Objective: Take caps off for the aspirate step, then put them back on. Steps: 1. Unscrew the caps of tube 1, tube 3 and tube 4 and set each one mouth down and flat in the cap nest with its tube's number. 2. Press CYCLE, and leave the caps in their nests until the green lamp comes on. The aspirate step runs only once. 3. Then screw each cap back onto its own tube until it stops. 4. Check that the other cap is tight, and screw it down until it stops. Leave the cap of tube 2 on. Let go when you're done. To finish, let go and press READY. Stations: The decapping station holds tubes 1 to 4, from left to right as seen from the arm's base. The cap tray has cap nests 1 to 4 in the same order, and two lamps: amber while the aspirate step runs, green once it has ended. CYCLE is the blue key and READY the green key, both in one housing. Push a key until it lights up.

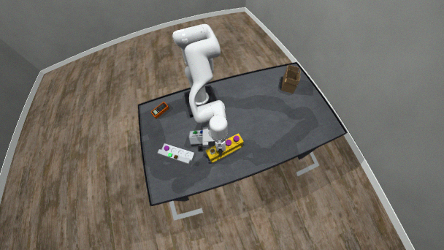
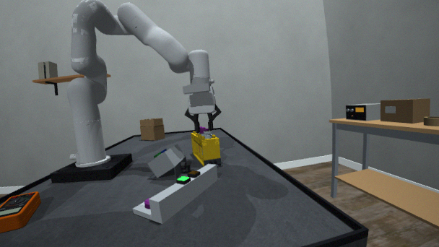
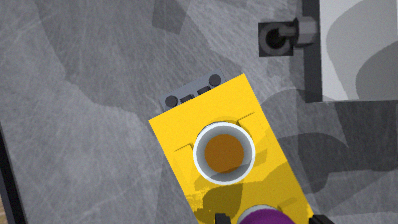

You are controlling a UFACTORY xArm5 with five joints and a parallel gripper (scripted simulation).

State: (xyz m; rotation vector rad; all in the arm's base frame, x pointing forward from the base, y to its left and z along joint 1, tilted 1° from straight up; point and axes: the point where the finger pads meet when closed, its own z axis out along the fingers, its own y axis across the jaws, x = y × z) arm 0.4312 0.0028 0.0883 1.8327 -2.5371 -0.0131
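— So, where does the claw [image 2: 203,126] stand?

— Pointing straight down over the yellow decapping station [image 3: 210,107], astride a purple cap [image 3: 264,218] that sits on its tube. In the wrist view the cap is at the 6 o'clock edge, with one dark finger [image 3: 220,218] on each side.

— Pinching it?

— No. The fingers are spread a little wider than the cap, with a thin gap on both sides, so nothing is gripped.

— And the other tubes?

— At 11 o'clock from that cap, right beside it in the block, an open tube [image 3: 224,153] shows its white rim and amber liquid. From above, two more purple caps [image 1: 228,142] [image 1: 236,138] sit on their tubes at about 2 o'clock from the claw.

— The missing cap?

— One purple cap [image 1: 166,148] lies in the nest at the 10 o'clock end of the white cap tray [image 2: 180,193]. The tray rests on the surface [image 2: 253,202] at 9 o'clock from the station, well apart from it.

— Lamps?

— The green lamp [image 2: 183,179] is lit and the one next to it [image 2: 193,173] is dark. The grey key housing [image 2: 167,160] sits between tray and arm.
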